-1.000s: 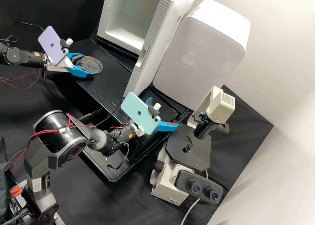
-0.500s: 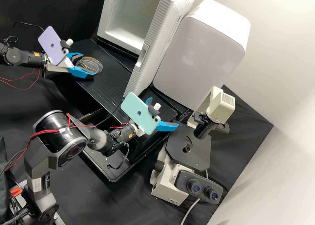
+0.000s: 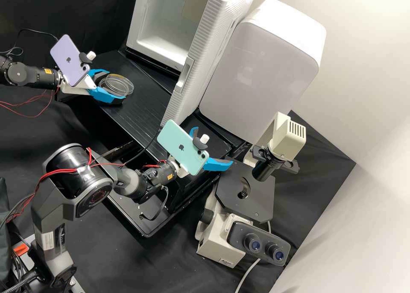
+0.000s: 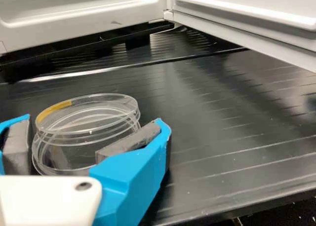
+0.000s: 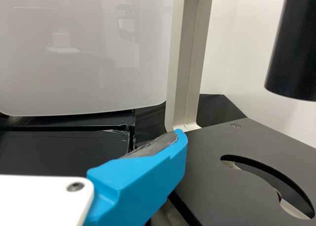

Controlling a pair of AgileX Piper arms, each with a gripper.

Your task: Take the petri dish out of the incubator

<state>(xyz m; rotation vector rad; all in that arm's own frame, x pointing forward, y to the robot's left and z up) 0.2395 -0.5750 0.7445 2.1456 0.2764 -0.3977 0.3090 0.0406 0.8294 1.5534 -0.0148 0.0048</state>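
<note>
The petri dish [image 3: 117, 83] [image 4: 85, 121] is out of the incubator [image 3: 164, 21]. It sits flat on the ribbed black worktop [image 3: 145, 107] [image 4: 237, 112] in front of the open chamber. The left end effector [image 3: 112, 86] [image 4: 74, 137] is clamped on it, with a grey pad [image 4: 129, 141] against the clear wall on one side and the other finger [image 4: 15, 139] against the opposite side. That second finger is cut off at the frame edge, so its contact is hard to judge. A yellow strip [image 4: 52, 109] runs along part of the dish's rim. I cannot make out whether anything lies inside.

The incubator door [image 3: 260, 66] stands swung wide and hides the worktop behind it. A purple phone [image 3: 68, 59] on the left wrist covers much of that end effector in the high view.

The right end effector [image 3: 218, 163] hangs beside the microscope [image 3: 239, 224], just above its black stage [image 3: 245, 194] [image 5: 237, 157]. From its wrist, one blue finger [image 5: 148, 174] shows with a bare pad and its partner is off frame, so the fingers stand apart and hold nothing. A mint phone [image 3: 181, 147] blocks the rest of it. A dark cylinder [image 5: 296, 43] of the microscope is cropped at the corner.
</note>
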